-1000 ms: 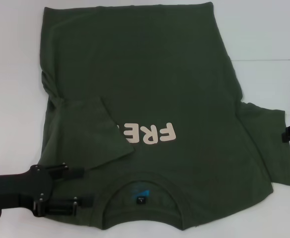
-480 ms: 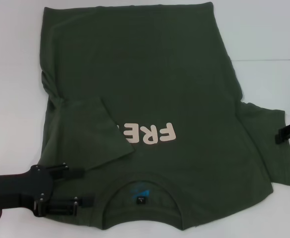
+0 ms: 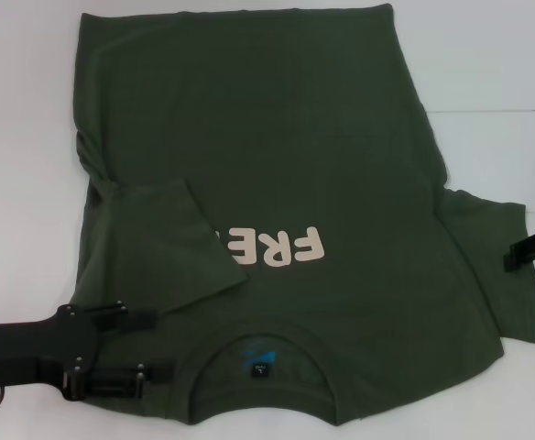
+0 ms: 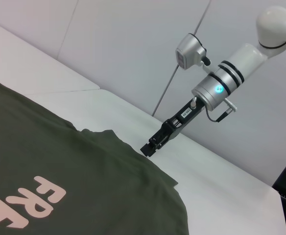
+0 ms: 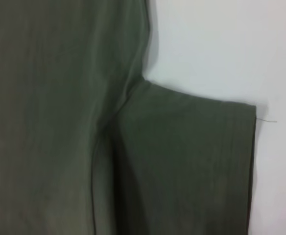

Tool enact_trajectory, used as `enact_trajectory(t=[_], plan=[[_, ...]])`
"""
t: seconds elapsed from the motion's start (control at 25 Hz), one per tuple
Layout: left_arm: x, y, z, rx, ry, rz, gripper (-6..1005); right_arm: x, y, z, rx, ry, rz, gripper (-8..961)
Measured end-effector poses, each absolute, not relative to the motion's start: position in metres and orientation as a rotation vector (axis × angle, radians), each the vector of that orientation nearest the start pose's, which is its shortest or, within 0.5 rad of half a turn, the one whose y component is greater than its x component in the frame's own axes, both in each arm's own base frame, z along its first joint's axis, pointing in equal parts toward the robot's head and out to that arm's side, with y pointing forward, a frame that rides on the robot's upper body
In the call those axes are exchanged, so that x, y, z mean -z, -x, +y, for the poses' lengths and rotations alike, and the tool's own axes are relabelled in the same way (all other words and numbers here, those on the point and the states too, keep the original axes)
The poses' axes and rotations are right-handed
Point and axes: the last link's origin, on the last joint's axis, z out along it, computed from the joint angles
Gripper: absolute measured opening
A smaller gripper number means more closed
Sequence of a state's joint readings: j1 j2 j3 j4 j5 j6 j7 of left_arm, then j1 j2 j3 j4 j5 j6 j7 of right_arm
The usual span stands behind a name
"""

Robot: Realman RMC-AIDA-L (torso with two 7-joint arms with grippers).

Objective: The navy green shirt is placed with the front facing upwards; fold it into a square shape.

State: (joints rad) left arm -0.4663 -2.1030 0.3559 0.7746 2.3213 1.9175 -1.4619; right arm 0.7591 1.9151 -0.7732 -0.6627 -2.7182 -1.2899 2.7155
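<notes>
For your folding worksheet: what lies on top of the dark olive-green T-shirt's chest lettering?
The dark olive-green T-shirt has its left sleeve folded inward over the pale pink lettering. Only "FRE" shows fully; the rest is covered.

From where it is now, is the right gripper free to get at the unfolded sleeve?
Probably yes. The right gripper hangs at the outer hem of the flat sleeve of the navy green shirt, with nothing between them.

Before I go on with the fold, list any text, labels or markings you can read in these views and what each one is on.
"FRE": pale pink lettering on the navy green shirt; the folded-in sleeve hides the rest.
Small dark label inside the collar: print too small to read.
Tag on the right gripper, seen in the left wrist view: too small to read.
</notes>
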Motion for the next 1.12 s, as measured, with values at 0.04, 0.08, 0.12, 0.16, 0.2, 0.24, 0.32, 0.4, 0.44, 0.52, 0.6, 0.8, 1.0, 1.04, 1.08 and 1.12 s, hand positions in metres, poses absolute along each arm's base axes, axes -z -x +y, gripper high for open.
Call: enact_trajectory(t=[0.04, 0.08, 0.12, 0.16, 0.2, 0.24, 0.32, 0.4, 0.44, 0.52, 0.6, 0.8, 1.0, 1.04, 1.08, 1.12], plan=[[-0.0273, 0.2905, 0.2683, 0.751, 2.813, -0.874, 918, -0.0605, -0.3082, 0.4002, 0.162, 1.935, 1.779, 639], [-0.0273, 0.2905, 0.2683, 0.751, 2.813, -0.874, 918, -0.0605, -0.3085, 0.3998, 0.163, 1.934, 1.780, 639], [-0.0273, 0.2905, 0.2683, 0.751, 2.813, -0.875, 918, -0.0604, -0.3088, 0.3995, 0.164, 1.934, 1.782, 639], [-0.0273, 0.2905, 0.2683, 0.750, 2.813, -0.875, 918, -0.0605, -0.3093, 0.3991, 0.165, 1.933, 1.783, 639], [-0.0273, 0.2905, 0.2683, 0.750, 2.814, -0.875, 918, -0.0605, -0.3097, 0.3988, 0.165, 1.932, 1.784, 639], [-0.0273, 0.2906, 0.2683, 0.750, 2.814, -0.875, 918, -0.0605, -0.3100, 0.3986, 0.165, 1.932, 1.785, 639], [-0.0272, 0.2905, 0.2683, 0.750, 2.814, -0.875, 918, -0.0602, -0.3108, 0.3980, 0.166, 1.930, 1.787, 639], [-0.0269, 0.2904, 0.2682, 0.751, 2.814, -0.875, 918, -0.0600, -0.3112, 0.3977, 0.167, 1.929, 1.788, 639], [-0.0268, 0.2904, 0.2681, 0.751, 2.814, -0.876, 918, -0.0598, -0.3113, 0.3977, 0.166, 1.929, 1.788, 639], [-0.0267, 0.2903, 0.2681, 0.751, 2.814, -0.876, 918, -0.0594, -0.3117, 0.3976, 0.166, 1.928, 1.789, 639], [-0.0267, 0.2903, 0.2681, 0.751, 2.814, -0.876, 918, -0.0579, -0.3121, 0.3968, 0.168, 1.928, 1.794, 639], [-0.0267, 0.2903, 0.2681, 0.751, 2.814, -0.876, 918, -0.0551, -0.3120, 0.3962, 0.167, 1.931, 1.797, 639], [-0.0267, 0.2903, 0.2681, 0.751, 2.814, -0.876, 918, -0.0544, -0.3120, 0.3961, 0.167, 1.932, 1.797, 639], [-0.0267, 0.2903, 0.2681, 0.751, 2.814, -0.875, 918, -0.0542, -0.3121, 0.3960, 0.167, 1.932, 1.797, 639], [-0.0267, 0.2903, 0.2681, 0.751, 2.814, -0.876, 918, -0.0540, -0.3122, 0.3959, 0.166, 1.931, 1.797, 638], [-0.0267, 0.2903, 0.2681, 0.751, 2.814, -0.876, 918, -0.0539, -0.3122, 0.3960, 0.166, 1.931, 1.797, 638]])
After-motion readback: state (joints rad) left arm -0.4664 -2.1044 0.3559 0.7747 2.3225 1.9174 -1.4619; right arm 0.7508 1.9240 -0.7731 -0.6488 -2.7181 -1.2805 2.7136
